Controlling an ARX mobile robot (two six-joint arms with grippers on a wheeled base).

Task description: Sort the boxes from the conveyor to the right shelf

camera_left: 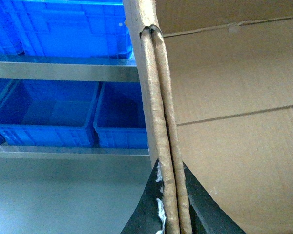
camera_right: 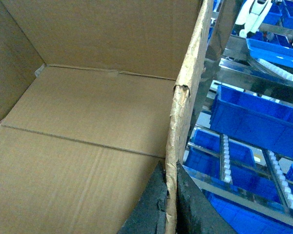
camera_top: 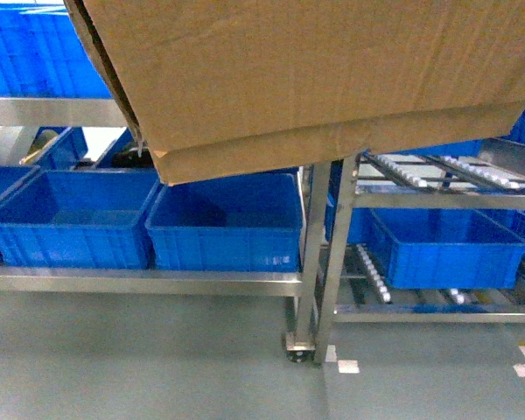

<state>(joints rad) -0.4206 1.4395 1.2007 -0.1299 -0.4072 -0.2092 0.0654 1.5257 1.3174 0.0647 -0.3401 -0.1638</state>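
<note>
A large brown cardboard box hangs in the air and fills the top of the head view, its underside tilted toward me. My left gripper is shut on the box's left wall edge, black pads on both sides of the doubled cardboard. My right gripper is shut on the box's right wall edge. The empty box interior shows in both wrist views. The right shelf, a steel rack with white rollers, stands to the right below the box. The conveyor is out of view.
Blue plastic crates sit on a steel rack at left, more on an upper tier. Another blue crate rests in the right shelf's lower tier. Shelf posts with a caster stand mid-view on the grey-green floor.
</note>
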